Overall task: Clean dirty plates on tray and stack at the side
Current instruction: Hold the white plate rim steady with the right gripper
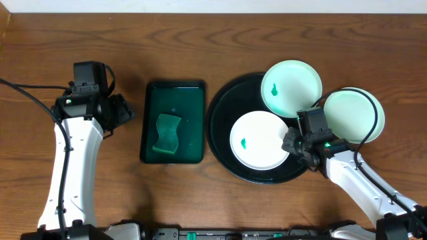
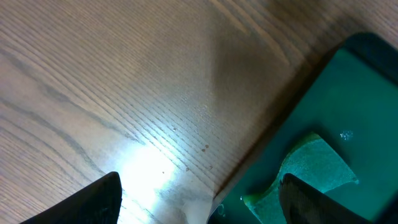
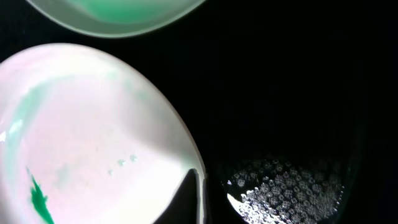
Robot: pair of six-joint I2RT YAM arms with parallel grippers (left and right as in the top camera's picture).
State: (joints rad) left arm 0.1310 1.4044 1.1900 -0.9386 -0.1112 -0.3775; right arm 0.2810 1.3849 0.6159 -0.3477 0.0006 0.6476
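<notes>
right gripper (image 1: pixel 291 143) at the rim of the near plate (image 1: pixel 257 137) on the tray (image 1: pixel 220 113), can't tell if clamped; left gripper (image 1: pixel 125 112) spread apart near the left edge.

Overhead, we look straight down on the whole table (image 1: pixel 213 40). Our left wrist view hugs the green tray (image 2: pixel 348 99), lower right; our right wrist view crowds a plate (image 3: pixel 93 124), both seen overhead too.

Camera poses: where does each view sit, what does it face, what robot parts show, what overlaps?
Overhead: above the table, straight down; both arms, green tray, black tray, three plates.
Left wrist: on the left arm, angled down at wood and sponge; open left pincer, fingertips at bottom.
Right wrist: close over black tray and smeared plate; own fingers unclear.
Shared: sponge in overhead and left wrist.
</notes>
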